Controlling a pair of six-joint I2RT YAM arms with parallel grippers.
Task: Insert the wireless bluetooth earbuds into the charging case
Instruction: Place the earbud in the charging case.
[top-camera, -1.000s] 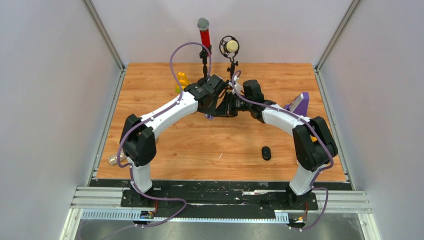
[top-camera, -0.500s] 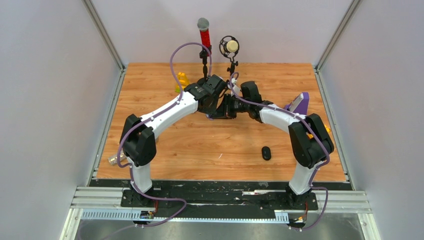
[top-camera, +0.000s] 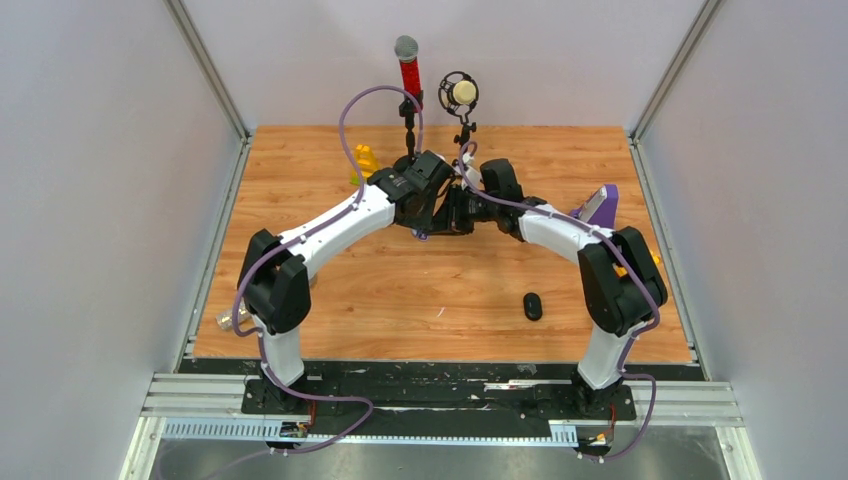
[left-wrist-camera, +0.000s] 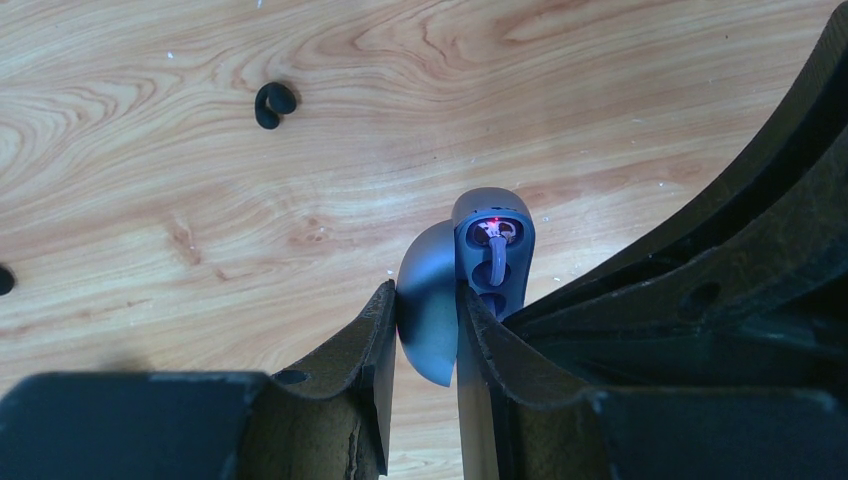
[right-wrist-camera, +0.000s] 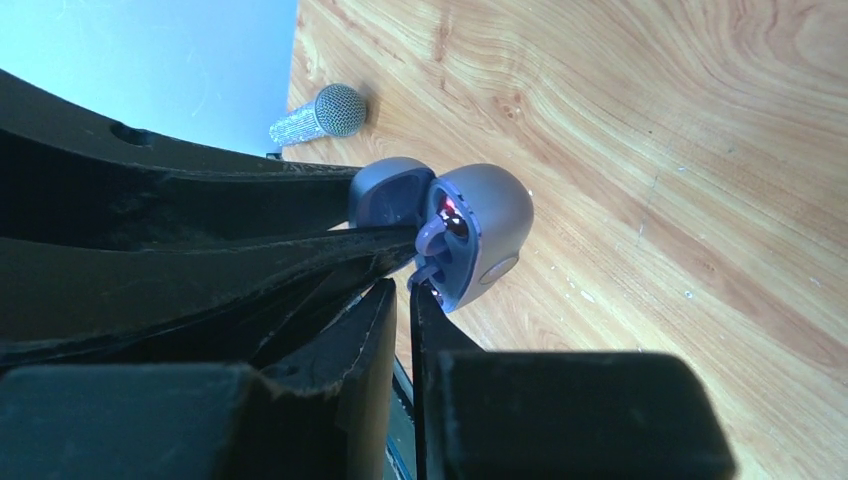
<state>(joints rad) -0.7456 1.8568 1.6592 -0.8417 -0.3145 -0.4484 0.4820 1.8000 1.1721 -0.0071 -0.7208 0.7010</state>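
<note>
Halfway at the bench (left-wrist-camera: 620, 90): the left claw (left-wrist-camera: 425, 300) clamps a smooth, rounded grey charging case (left-wrist-camera: 492, 212), its lid hinged open. The right claw (right-wrist-camera: 400, 285), pinched narrow, appears to hold a glossy purple earbud (right-wrist-camera: 430, 245) at its tips, part-seated in the case (a red light glows inside). A matte black object (left-wrist-camera: 274, 103), bean-shaped, lies on woodgrain beyond the left claw.
</note>
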